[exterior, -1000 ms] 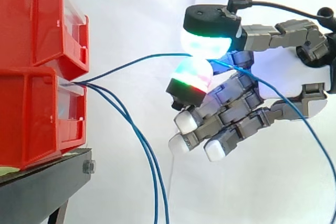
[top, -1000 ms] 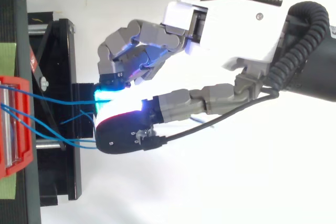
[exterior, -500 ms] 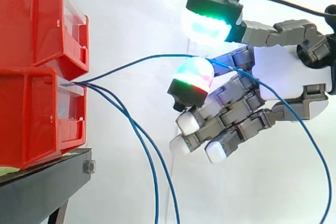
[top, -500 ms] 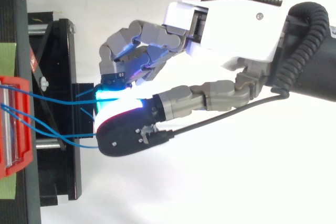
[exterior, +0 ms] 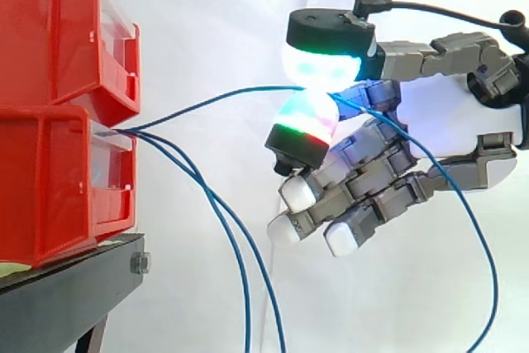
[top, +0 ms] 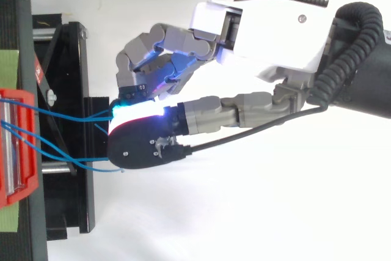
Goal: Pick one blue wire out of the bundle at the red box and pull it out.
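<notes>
Side view: hand [exterior: 446, 134] pinches one blue wire [exterior: 207, 102] between thumb and a finger. From the pinch the wire runs left and slightly down into the lower red box [exterior: 58, 179].

Top view: the wire [top: 61, 112] lies nearly straight from box [top: 18, 151] to hand [top: 269, 35]. Judged pull direction is rightward, along the wire's axis.

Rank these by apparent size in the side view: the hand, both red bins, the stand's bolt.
1. Hand: largest, though it may be nearer the camera.
2. Upper red bin and lower red bin: alike, both cut by the frame edge, so unranked.
3. Bolt: smallest.
</notes>
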`<action>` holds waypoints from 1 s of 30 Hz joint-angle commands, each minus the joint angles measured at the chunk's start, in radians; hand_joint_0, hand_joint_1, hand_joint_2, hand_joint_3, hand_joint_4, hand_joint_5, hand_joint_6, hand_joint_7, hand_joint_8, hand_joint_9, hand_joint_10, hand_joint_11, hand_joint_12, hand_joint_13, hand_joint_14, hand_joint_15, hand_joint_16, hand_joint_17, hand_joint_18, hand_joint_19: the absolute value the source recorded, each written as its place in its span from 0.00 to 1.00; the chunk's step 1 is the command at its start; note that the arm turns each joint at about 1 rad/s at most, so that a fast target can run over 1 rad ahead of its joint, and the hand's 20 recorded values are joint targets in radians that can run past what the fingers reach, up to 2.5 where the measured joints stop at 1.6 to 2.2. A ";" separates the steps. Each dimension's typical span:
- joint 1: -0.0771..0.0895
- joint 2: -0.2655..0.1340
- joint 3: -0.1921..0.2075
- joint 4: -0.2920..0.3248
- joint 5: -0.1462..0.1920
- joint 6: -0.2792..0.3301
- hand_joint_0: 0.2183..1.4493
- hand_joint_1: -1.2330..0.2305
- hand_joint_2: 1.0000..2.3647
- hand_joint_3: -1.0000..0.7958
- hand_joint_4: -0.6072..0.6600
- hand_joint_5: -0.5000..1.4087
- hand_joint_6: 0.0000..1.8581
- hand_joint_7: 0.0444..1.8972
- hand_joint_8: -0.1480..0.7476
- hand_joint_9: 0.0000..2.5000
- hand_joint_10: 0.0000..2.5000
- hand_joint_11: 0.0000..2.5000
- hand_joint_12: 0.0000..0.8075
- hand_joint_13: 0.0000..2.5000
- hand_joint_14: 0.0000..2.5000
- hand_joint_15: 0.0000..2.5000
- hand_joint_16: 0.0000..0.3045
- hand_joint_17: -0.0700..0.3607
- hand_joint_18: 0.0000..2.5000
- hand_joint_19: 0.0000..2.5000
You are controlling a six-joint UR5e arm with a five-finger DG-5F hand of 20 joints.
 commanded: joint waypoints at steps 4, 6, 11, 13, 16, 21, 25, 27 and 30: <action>0.000 0.000 0.000 0.000 0.000 0.000 0.29 0.32 0.01 0.41 0.64 0.18 0.47 0.58 0.58 0.34 0.01 0.25 0.57 0.24 0.00 0.13 0.20 0.48 0.26 0.21; 0.000 0.000 0.000 0.000 0.000 0.000 0.28 0.30 0.01 0.37 0.64 0.17 0.47 0.59 0.57 0.33 0.01 0.24 0.57 0.24 0.01 0.13 0.20 0.48 0.26 0.21; 0.000 0.000 0.000 0.002 0.000 0.000 0.22 0.43 0.00 0.28 0.65 0.18 0.47 0.55 0.60 0.34 0.01 0.24 0.61 0.24 0.00 0.13 0.22 0.51 0.27 0.21; 0.000 0.000 0.000 0.002 0.000 0.000 0.22 0.51 0.00 0.28 0.65 0.18 0.46 0.56 0.60 0.36 0.01 0.24 0.61 0.25 0.00 0.13 0.22 0.51 0.27 0.21; 0.000 0.000 -0.001 0.002 0.000 0.000 0.25 0.60 0.00 0.30 0.67 0.19 0.43 0.56 0.58 0.36 0.01 0.22 0.59 0.25 0.00 0.13 0.21 0.49 0.26 0.22; 0.000 0.000 0.000 0.002 0.001 0.000 0.30 0.58 0.01 0.38 0.72 0.22 0.34 0.65 0.56 0.38 0.01 0.21 0.56 0.25 0.00 0.13 0.20 0.47 0.26 0.23; 0.000 0.000 0.000 0.002 0.001 0.000 0.31 0.51 0.02 0.44 0.75 0.22 0.32 0.68 0.56 0.39 0.01 0.21 0.56 0.26 0.00 0.13 0.19 0.47 0.27 0.23; 0.000 0.000 0.000 0.003 0.001 0.000 0.30 0.46 0.02 0.47 0.74 0.23 0.30 0.72 0.57 0.39 0.01 0.22 0.57 0.26 0.00 0.13 0.19 0.47 0.28 0.22; 0.000 0.000 0.000 0.003 0.001 0.000 0.30 0.43 0.02 0.48 0.73 0.23 0.29 0.73 0.57 0.39 0.01 0.22 0.57 0.26 0.00 0.13 0.19 0.47 0.28 0.22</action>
